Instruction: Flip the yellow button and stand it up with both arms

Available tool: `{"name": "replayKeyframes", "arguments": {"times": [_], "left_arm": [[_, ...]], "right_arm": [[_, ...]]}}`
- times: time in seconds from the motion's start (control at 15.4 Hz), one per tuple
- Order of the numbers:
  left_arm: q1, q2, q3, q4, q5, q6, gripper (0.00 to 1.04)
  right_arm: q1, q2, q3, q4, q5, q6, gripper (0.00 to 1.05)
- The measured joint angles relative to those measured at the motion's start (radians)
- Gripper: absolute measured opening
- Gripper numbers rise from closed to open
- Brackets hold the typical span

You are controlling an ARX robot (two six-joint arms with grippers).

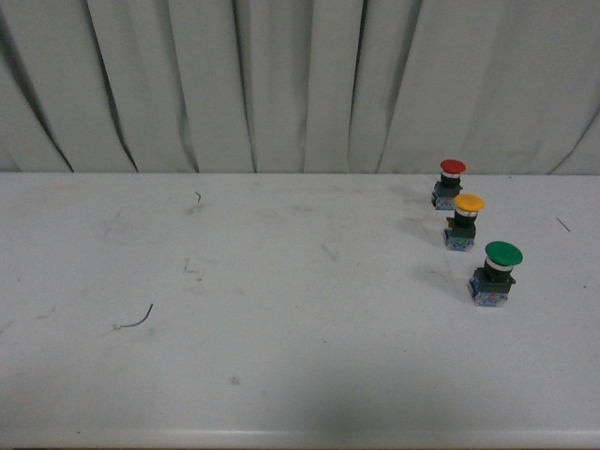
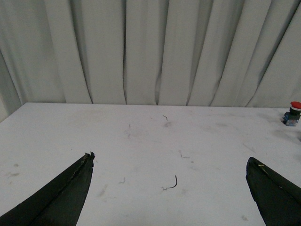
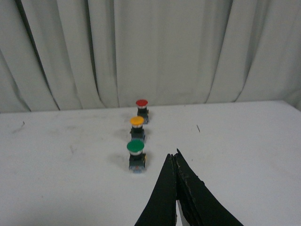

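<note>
Yellow button (image 3: 137, 121) upright, well beyond closed right fingers (image 3: 172, 162), untouched.

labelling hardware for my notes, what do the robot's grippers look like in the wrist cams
Only the fingers show. The left gripper has two matte black, wedge-shaped fingers tapering to narrow tips, with pale specks on their edges. The right gripper has the same black tapered fingers, slightly rough along the edges. No cables, markings or coloured patches are visible, and neither arm appears in the front view.

Pleated white curtain (image 1: 300, 84) backdrop, scuffed white table (image 1: 281, 319), dim light
</note>
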Motion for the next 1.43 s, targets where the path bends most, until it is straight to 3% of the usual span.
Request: {"name": "replayKeyframes", "arguments": {"times": [0.26,0.32,0.78,0.84,1.43], "left_arm": [[0.0,0.0,0.0,0.0,0.0,0.0,0.98],[0.0,0.0,0.0,0.0,0.0,0.0,0.98],[0.0,0.0,0.0,0.0,0.0,0.0,0.98],[0.0,0.0,0.0,0.0,0.0,0.0,0.98],[0.0,0.0,0.0,0.0,0.0,0.0,0.98]], "right_arm": [[0.0,-0.002,-0.004,-0.013,-0.001,0.0,0.02],[0.0,-0.002,-0.004,-0.013,-0.001,0.0,0.07],[0.0,-0.002,-0.004,-0.013,-0.001,0.0,0.93],[0.0,-0.002,-0.004,-0.013,-0.001,0.0,1.0],[0.0,-0.002,-0.004,-0.013,-0.001,0.0,0.98]]}}
